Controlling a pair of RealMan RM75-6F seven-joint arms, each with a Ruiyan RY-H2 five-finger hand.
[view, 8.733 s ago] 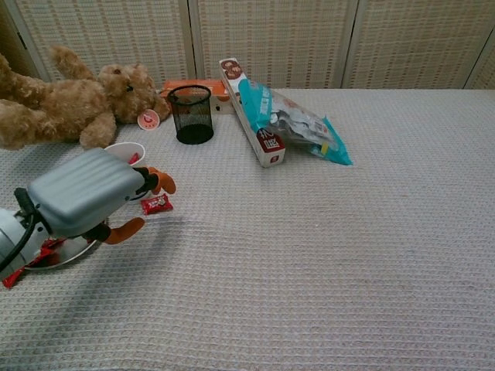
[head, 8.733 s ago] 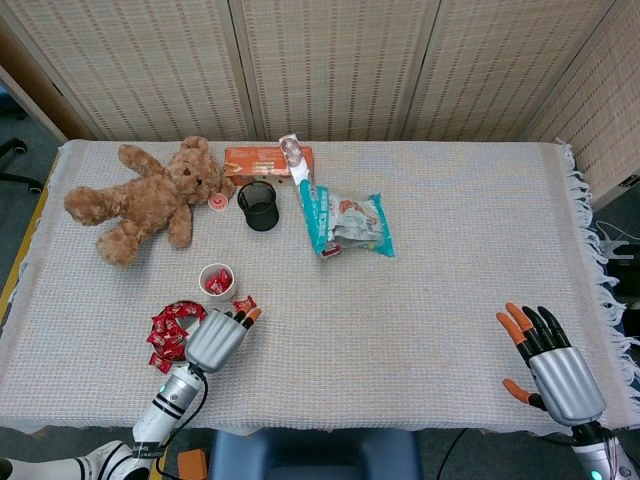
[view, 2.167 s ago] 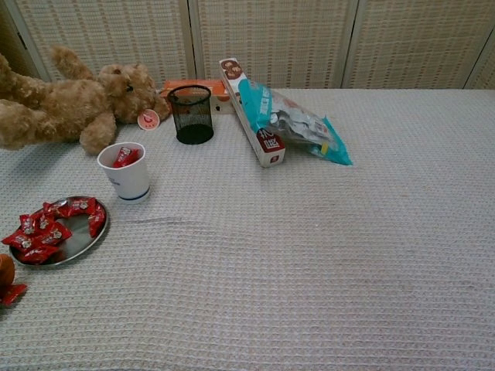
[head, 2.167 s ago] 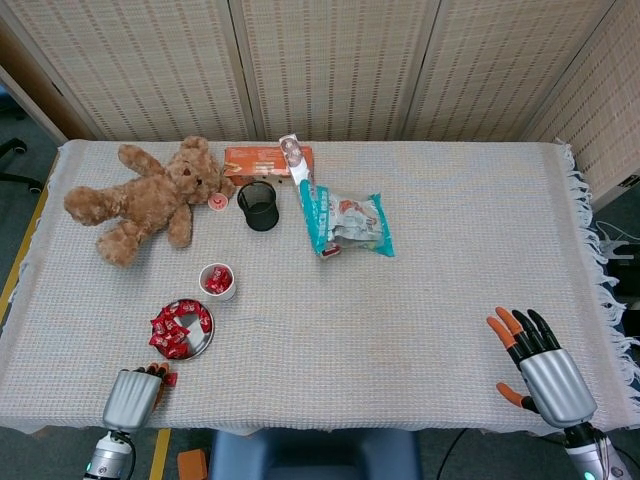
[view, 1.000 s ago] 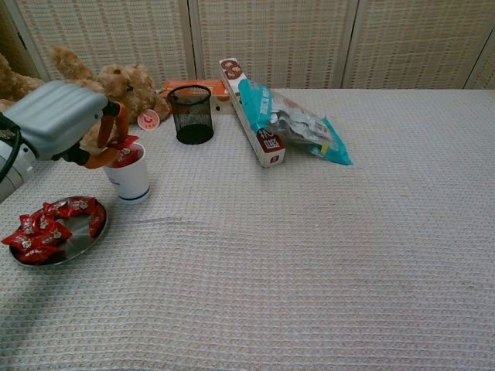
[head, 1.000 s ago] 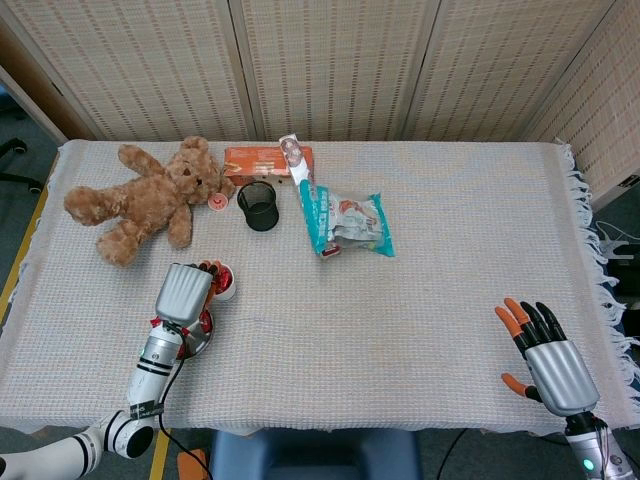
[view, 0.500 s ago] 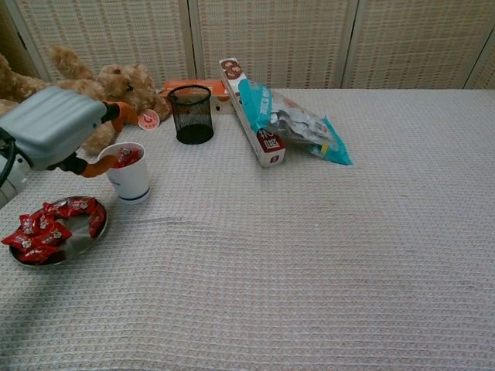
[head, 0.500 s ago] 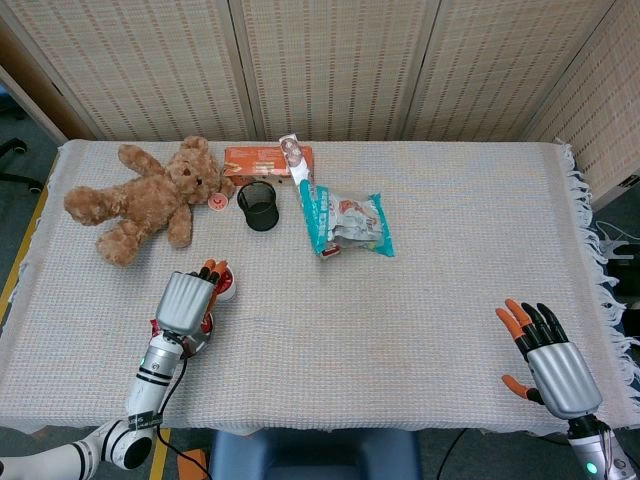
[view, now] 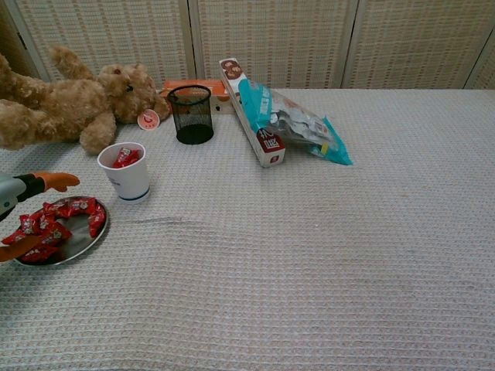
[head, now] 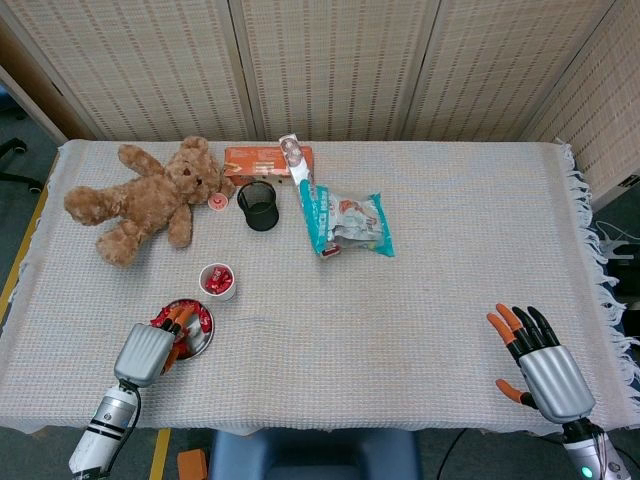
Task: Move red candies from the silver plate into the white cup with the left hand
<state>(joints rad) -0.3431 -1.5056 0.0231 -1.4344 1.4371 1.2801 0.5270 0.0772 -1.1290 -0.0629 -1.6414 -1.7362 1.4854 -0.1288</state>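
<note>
Glossily wrapped red candies [view: 54,220] heap the silver plate [view: 83,241]; left hand [head: 148,350] spread, holding nothing.

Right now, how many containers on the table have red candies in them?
2: the white cup in front of the teddy bear, and the silver plate just nearer, under the left hand.

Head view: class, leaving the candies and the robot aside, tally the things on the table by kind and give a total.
Soft toys: 1, teddy bear
Open containers: 3, white cup, black mesh cup, silver plate
Packages: 3, orange box, long carton, teal bag
Total: 7
</note>
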